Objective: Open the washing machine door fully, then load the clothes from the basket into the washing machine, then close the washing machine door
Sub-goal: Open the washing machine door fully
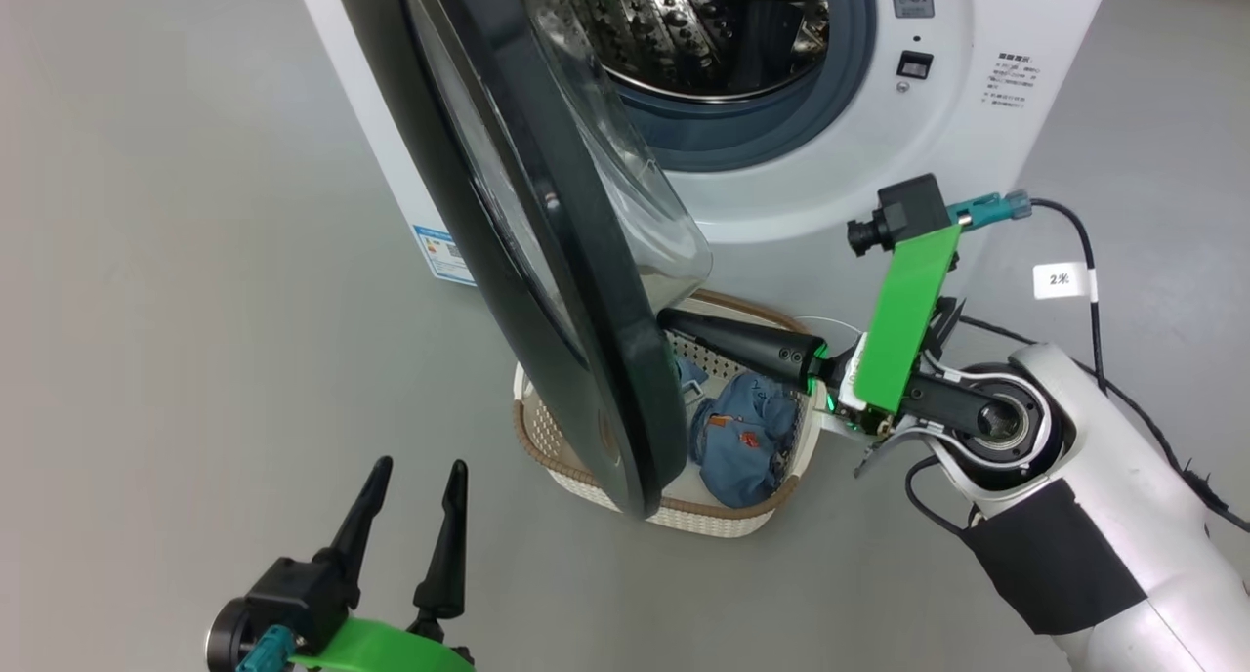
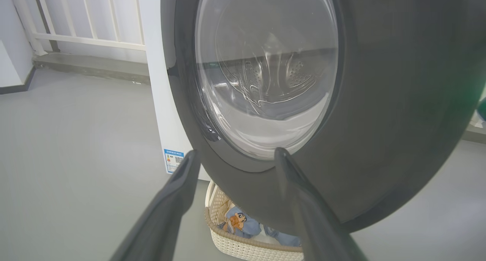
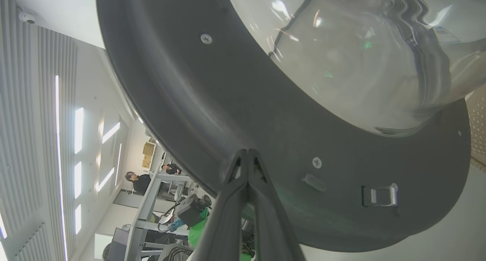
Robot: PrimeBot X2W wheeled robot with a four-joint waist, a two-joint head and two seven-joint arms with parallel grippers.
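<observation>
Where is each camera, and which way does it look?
Head view: on the head, looking down at the washing machine, door and basket; left gripper and right gripper show.
Left wrist view: on the left wrist, facing the door's outside; spread fingers show.
Right wrist view: on the right wrist, facing the door's inside; shut fingers show.
Head and left wrist views share the basket's clothes.

The head camera looked steeply down from fairly near. It caught the washing machine door (image 1: 547,291) edge-on through the frame's centre, with the basket (image 1: 723,518) below it. The left wrist camera sat low and close, facing the door (image 2: 379,101) from its outer side, with the basket (image 2: 246,246) at bottom centre. The right wrist camera, rolled sideways, faced the door (image 3: 228,101) from its inner side at very close range. All three shared the door.
</observation>
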